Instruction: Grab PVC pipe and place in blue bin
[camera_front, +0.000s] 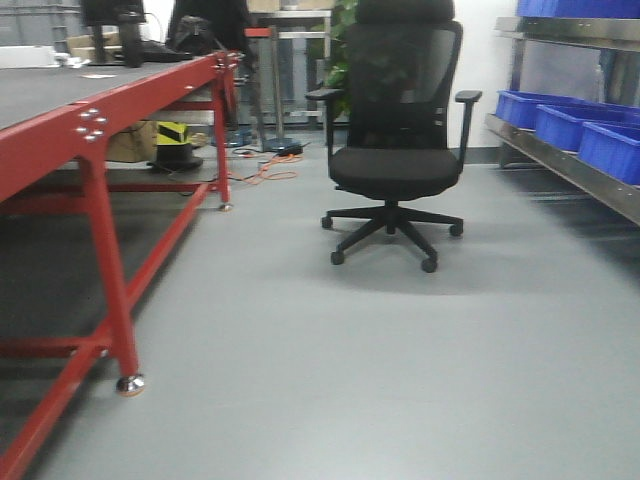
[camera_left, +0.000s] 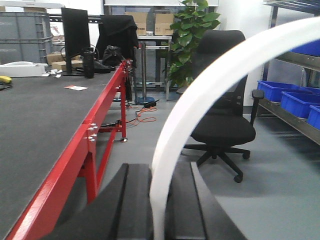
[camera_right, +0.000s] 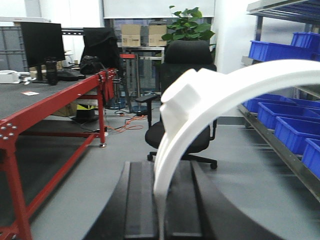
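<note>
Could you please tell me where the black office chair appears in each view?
Front: chair centre-right, on the open floor.
Left wrist: chair right of centre, partly behind the white pipe.
Right wrist: chair at centre, partly behind that arm's pipe.
Shared landmark: red table along the left of all three.

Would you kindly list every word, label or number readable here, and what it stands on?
No text is readable.
Brown cardboard boxes: no legible print.
Small card on the dark tabletop: too blurred.
White plastic arc in the left claw: no marking visible.
White plastic arc in the right claw: no marking visible.
</note>
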